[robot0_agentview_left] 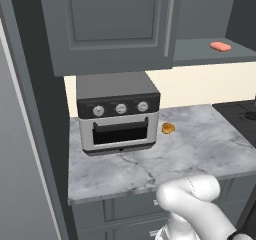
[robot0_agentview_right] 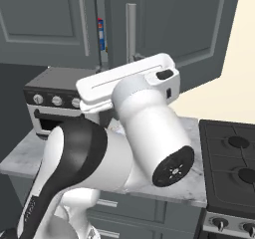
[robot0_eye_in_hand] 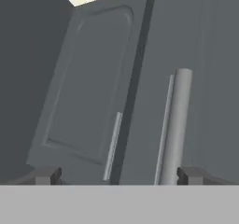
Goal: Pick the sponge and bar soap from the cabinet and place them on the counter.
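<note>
Cabinet (robot0_eye_in_hand: pixel 93 101): door slightly ajar ahead. Gripper (robot0_eye_in_hand: pixel 114 175) jaws apart, empty. Step: probably door opening; next, close on handle (robot0_eye_in_hand: pixel 176 125).

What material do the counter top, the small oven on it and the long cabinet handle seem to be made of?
The counter looks like polished marble: white-grey with thin dark veins. The toaster oven seems brushed metal, silver with a dark glass door. The cabinet handle appears to be satin metal, a smooth pale grey bar; painted plastic cannot be excluded.
</note>
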Available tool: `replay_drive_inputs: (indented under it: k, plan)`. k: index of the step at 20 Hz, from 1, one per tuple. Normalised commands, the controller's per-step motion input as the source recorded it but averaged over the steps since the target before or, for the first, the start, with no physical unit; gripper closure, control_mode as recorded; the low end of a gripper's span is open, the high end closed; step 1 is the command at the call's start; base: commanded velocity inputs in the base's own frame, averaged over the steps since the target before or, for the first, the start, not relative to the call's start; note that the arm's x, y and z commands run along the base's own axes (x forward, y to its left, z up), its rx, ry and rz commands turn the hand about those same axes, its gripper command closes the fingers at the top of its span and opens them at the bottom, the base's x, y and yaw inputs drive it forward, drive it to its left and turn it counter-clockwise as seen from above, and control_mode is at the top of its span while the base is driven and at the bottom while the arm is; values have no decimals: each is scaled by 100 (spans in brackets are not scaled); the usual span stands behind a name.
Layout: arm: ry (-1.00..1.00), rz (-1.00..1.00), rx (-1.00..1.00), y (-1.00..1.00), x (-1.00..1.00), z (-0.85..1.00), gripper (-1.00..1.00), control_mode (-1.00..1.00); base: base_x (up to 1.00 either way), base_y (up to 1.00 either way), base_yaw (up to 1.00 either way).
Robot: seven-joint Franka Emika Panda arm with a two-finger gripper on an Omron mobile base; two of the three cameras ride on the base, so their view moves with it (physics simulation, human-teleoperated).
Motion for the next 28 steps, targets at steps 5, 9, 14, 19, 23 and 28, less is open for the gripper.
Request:
replay_drive_inputs:
  k: [5,9,14,19,23,28]
  plan:
    - [0,-36,0,30,2,-3,-100,-100,0,0,0]
    - [1,-34,-1,35,10,-6,-100,-100,0,0,0]
    - [2,-34,-2,37,15,-6,-100,-100,0,0,0]
    - [4,-34,-1,36,26,-4,-100,-100,0,0,0]
    - [2,-34,-1,34,30,0,-100,-100,0,0,0]
    - [4,-34,0,32,25,0,-100,-100,0,0,0]
